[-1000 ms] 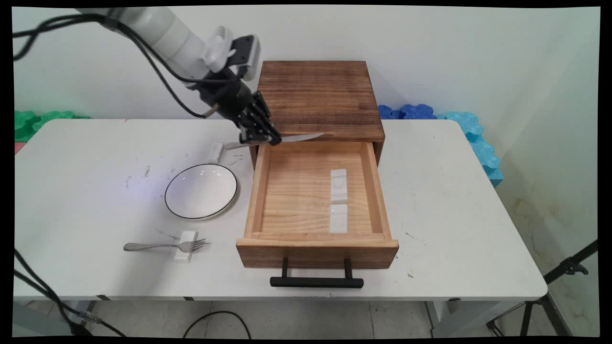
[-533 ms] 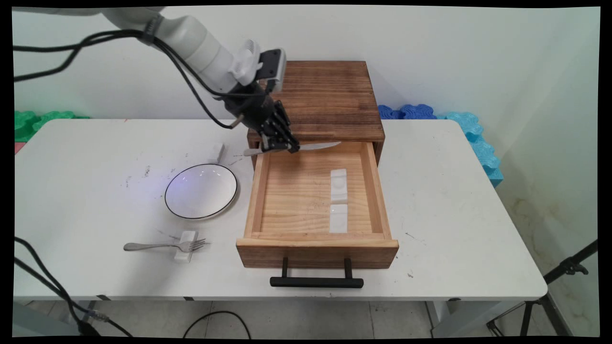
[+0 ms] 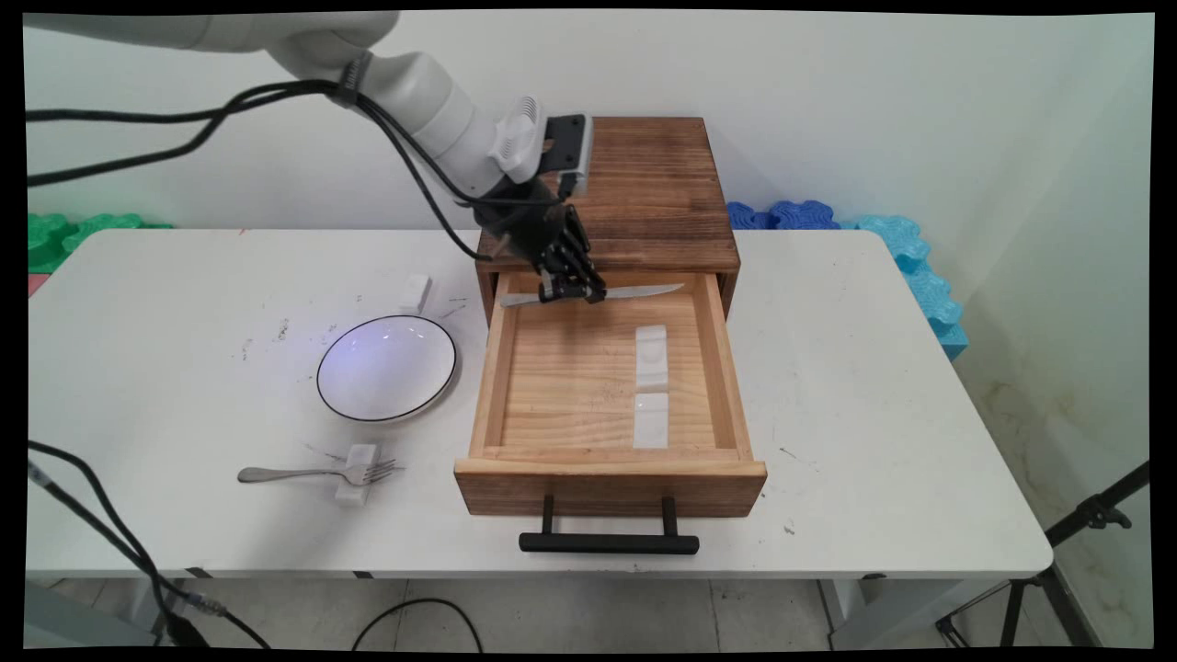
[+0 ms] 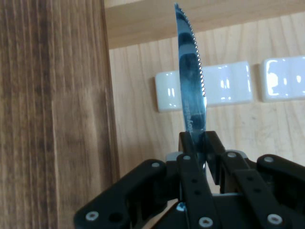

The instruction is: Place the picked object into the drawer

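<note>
My black gripper (image 3: 572, 290) is shut on a steel table knife (image 3: 634, 293), held level over the back part of an open wooden drawer (image 3: 611, 469). The blade points right, the handle end sticks out left. In the hand view the serrated knife (image 4: 190, 86) rises from between the fingertips (image 4: 187, 143), above two white ceramic rests (image 4: 228, 86) on the drawer floor. In the main view those rests (image 3: 651, 356) lie in the drawer's right half. The dark wooden cabinet (image 3: 625, 184) stands just behind the gripper.
A white bowl with a dark rim (image 3: 386, 367) sits left of the drawer. A fork (image 3: 313, 474) lies across a small white rest (image 3: 356, 473) near the front left. Another white rest (image 3: 416, 293) lies behind the bowl. The drawer's black handle (image 3: 609, 542) stops just short of the table's front edge.
The gripper has carried the knife to the right and slightly down, from beside the drawer's back left corner to over the drawer's back part.
</note>
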`<state>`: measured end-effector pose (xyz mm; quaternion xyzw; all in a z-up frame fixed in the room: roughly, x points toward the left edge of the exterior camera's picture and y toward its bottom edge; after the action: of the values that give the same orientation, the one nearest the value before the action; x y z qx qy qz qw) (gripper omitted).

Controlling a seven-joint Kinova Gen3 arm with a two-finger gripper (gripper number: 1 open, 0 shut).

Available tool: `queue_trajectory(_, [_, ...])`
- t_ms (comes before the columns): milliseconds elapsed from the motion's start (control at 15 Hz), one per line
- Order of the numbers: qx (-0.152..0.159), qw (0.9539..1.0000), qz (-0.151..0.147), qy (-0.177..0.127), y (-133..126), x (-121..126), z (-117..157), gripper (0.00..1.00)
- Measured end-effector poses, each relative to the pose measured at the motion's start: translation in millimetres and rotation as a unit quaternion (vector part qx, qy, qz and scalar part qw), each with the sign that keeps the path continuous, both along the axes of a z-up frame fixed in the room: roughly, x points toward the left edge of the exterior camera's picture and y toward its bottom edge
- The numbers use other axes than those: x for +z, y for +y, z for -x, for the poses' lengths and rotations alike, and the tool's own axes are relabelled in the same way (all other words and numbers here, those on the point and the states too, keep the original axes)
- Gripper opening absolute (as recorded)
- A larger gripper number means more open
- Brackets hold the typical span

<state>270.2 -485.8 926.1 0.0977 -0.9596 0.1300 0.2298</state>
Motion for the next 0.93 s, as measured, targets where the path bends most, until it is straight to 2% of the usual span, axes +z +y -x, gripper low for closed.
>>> queue_trajectory(933, [0.005, 0.9999, -0.003, -0.013, -20.1, -32.6, 26.3, 0.00])
